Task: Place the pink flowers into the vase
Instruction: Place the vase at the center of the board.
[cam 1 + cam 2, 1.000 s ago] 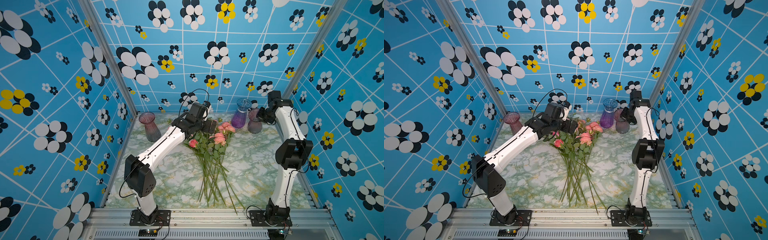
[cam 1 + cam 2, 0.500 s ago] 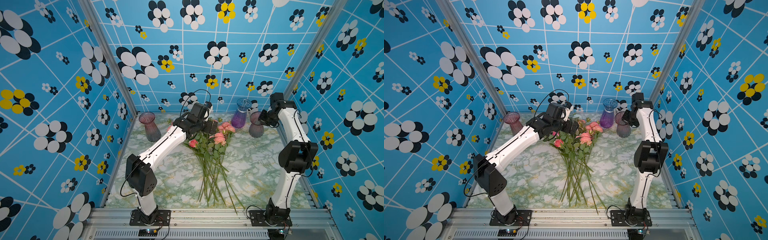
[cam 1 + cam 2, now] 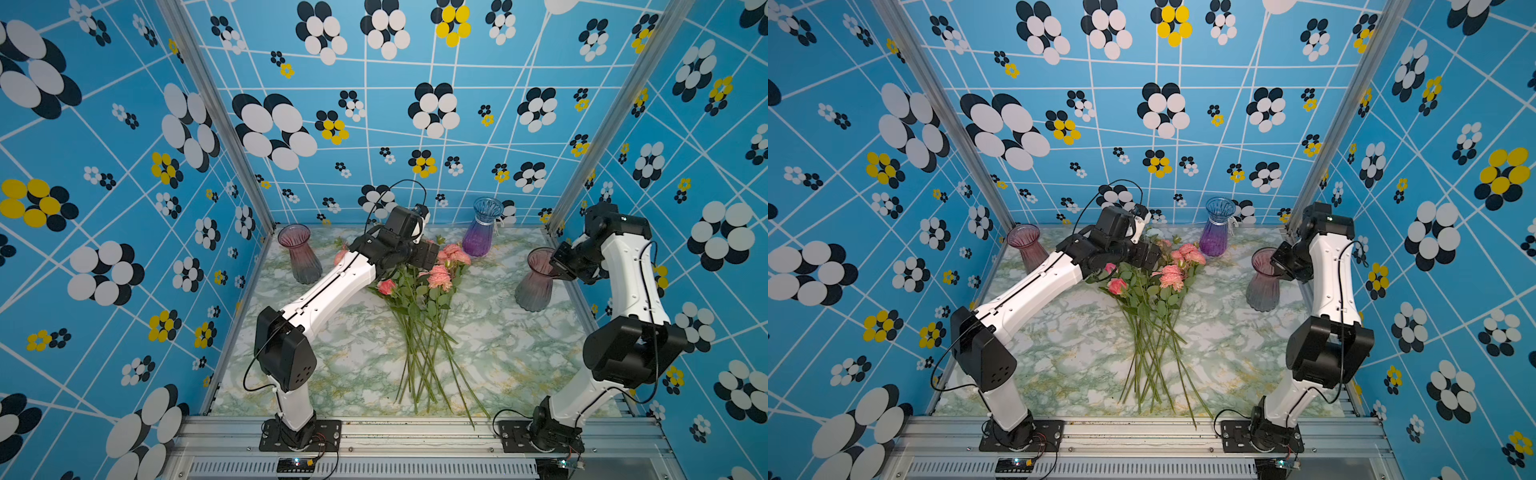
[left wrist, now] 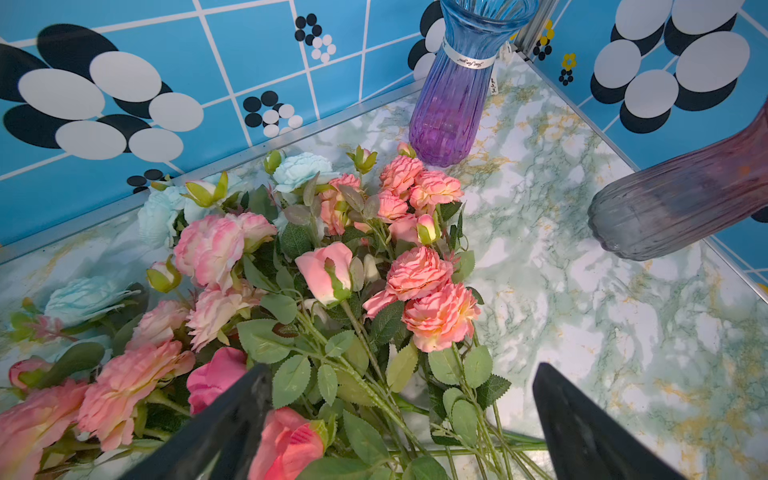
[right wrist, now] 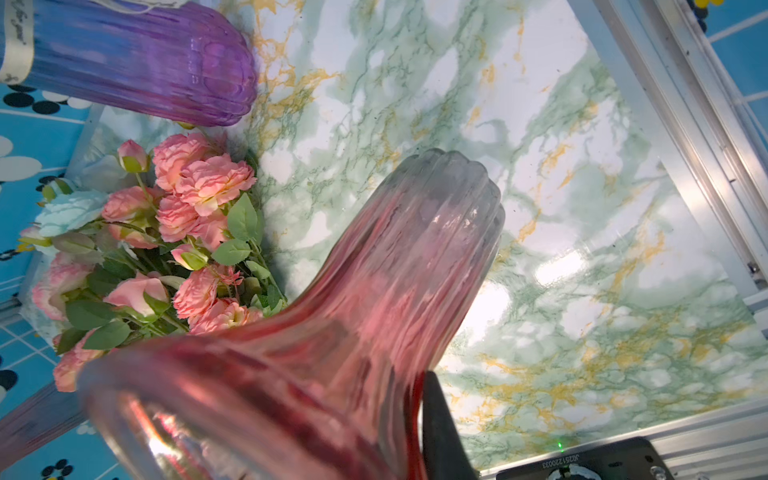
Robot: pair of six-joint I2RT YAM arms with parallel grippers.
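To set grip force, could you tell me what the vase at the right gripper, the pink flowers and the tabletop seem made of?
Vase: ribbed, glossy, see-through, pink fading to grey; likely glass, perhaps clear plastic.
Pink flowers: matte, crinkled petals, uniform leaves; seemingly fabric and plastic.
Tabletop: glossy green marble print, probably a film.

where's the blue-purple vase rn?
In both top views the blue-purple vase stands upright by the back wall, right of the pink flowers, apart from the pink-grey vase nearer the right wall.

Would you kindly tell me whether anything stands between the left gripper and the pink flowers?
Nothing visible does: the open left gripper hangs directly over the pink flowers, though pale blue flowers lie mixed into the bunch.
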